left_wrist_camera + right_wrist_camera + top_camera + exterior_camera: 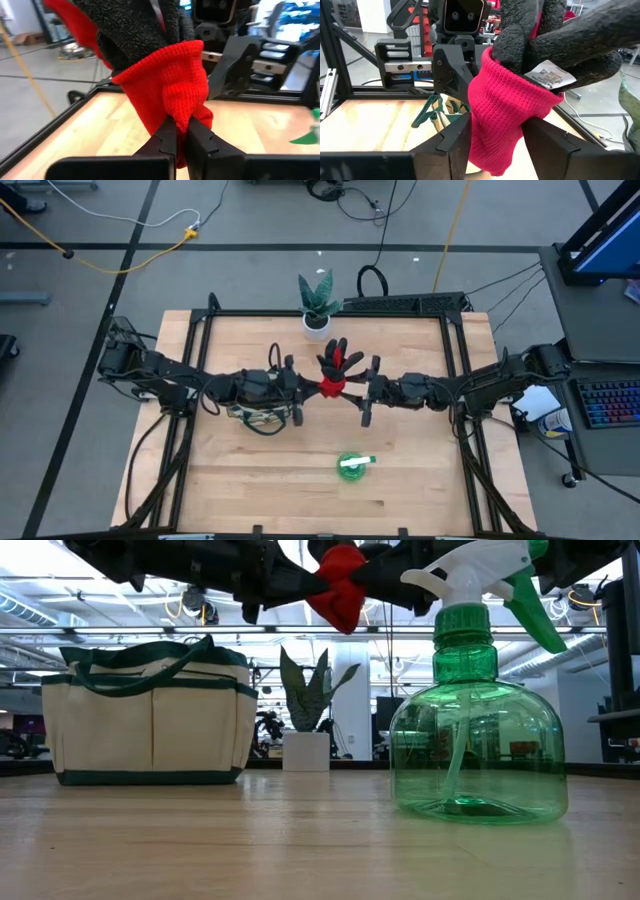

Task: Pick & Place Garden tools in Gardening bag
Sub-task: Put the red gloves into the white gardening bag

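A red-black glove hangs high over the table's middle, between my two grippers. My left gripper comes from the table's left and is shut on its red cuff. My right gripper comes level from the right and stands open, one finger on each side of that cuff. The cream gardening bag with green trim stands on its base under my left arm. A green spray bottle stands upright near the table's front. My left gripper pinches a bunched fold of the red knit cuff between its two fingers, level, from the table's left. The glove is lifted clear of the table, its black fingers pointing toward the far edge. My right gripper's open fingers flank the cuff; whether they touch it, I cannot tell.
A green plant in a white pot stands at the table's far edge, just behind the glove. Black frame rails run along the table's sides. Bare wood lies around the bottle at the near right.
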You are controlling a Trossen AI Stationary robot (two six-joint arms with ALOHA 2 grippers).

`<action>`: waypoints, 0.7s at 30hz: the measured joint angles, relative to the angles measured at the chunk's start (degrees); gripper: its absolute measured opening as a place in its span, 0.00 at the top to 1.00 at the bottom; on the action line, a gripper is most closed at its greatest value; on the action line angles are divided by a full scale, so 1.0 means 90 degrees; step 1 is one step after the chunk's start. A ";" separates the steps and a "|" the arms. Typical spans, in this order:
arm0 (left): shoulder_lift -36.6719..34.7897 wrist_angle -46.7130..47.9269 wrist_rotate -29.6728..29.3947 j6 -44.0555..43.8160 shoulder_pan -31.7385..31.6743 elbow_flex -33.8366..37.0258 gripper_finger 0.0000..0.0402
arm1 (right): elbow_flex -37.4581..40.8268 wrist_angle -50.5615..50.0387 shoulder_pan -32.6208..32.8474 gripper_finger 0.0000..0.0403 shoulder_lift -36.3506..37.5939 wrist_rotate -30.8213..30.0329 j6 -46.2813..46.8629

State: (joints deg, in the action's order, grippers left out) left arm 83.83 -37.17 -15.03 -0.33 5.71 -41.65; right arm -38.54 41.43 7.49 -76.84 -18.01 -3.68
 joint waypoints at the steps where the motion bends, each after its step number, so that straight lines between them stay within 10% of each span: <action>1: 0.0000 0.0022 -0.0138 -0.0001 0.0008 0.0000 0.96 | 0.0000 -0.0002 0.0004 0.58 0.0000 -0.0006 0.0000; 21: -0.0690 0.1169 -0.0532 -0.0317 0.0017 -0.0002 0.98 | -0.0002 -0.0029 0.0010 0.59 0.0000 -0.0011 0.0000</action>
State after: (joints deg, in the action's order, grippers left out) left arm 77.62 -26.65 -19.82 -3.18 5.87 -41.67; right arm -38.57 41.17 7.57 -76.84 -18.11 -3.68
